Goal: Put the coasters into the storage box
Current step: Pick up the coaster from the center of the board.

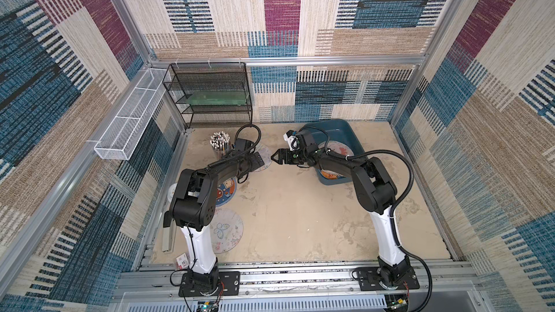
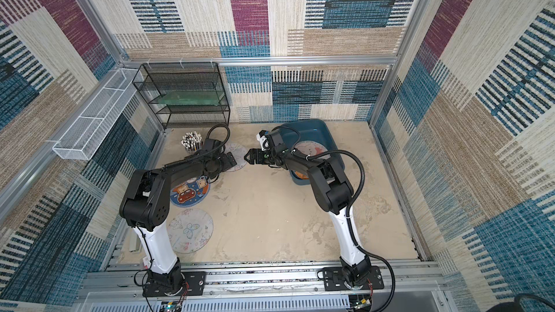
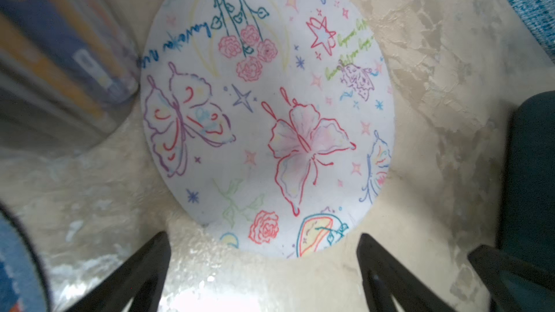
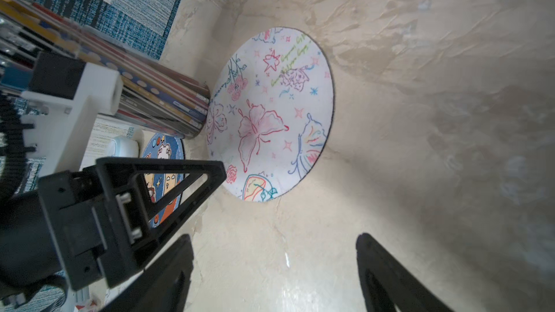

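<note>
A white coaster with butterflies and roses [image 3: 267,115] lies flat on the table between the two grippers, also in the right wrist view [image 4: 270,115] and a top view [image 1: 266,153]. My left gripper [image 3: 264,235] hangs open at its near edge, nothing between the fingers. From the box side, my right gripper [image 4: 275,237] faces it, open and empty, over bare table short of it. A dark blue coaster [image 2: 189,191] and a pale butterfly coaster [image 2: 190,230] lie by the left arm. The dark teal storage box [image 1: 345,132] at the back right holds coasters [image 1: 339,148].
A cup of pens [image 1: 220,144] stands right beside the white coaster. A black mesh rack [image 1: 210,94] fills the back left corner, and a white wire basket [image 1: 132,118] hangs on the left wall. A white round clock [image 1: 171,193] peeks from under the left arm.
</note>
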`<state>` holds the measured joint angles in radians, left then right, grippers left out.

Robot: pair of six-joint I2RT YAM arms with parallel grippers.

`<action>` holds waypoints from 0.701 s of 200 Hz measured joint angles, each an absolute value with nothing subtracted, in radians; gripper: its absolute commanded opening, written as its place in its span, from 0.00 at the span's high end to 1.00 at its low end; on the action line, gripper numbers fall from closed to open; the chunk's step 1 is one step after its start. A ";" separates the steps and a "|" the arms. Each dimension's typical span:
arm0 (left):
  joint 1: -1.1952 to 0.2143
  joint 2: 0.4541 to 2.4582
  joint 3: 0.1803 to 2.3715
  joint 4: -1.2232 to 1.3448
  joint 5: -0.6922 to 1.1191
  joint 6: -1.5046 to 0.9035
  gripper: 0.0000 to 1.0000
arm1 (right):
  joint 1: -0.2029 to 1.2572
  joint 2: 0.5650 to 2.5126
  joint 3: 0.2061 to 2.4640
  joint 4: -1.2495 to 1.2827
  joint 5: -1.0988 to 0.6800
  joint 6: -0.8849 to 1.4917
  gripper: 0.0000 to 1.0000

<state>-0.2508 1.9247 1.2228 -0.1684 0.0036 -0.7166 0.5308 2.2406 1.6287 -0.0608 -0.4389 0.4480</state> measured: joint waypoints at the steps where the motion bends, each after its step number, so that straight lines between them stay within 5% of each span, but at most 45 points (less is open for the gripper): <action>1: -0.251 1.925 1.222 -0.168 0.004 -0.717 0.04 | 0.531 2.242 1.629 -0.060 -0.439 0.448 0.13; 140: -0.239 1.963 1.225 -0.071 0.014 -0.734 0.06 | 0.544 2.478 1.834 0.092 -0.471 0.579 0.13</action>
<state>-0.2394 1.9629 1.2247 -0.0711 0.0143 -0.7338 0.5442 2.4779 1.8339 0.0917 -0.4709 0.5789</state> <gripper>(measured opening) 0.943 0.867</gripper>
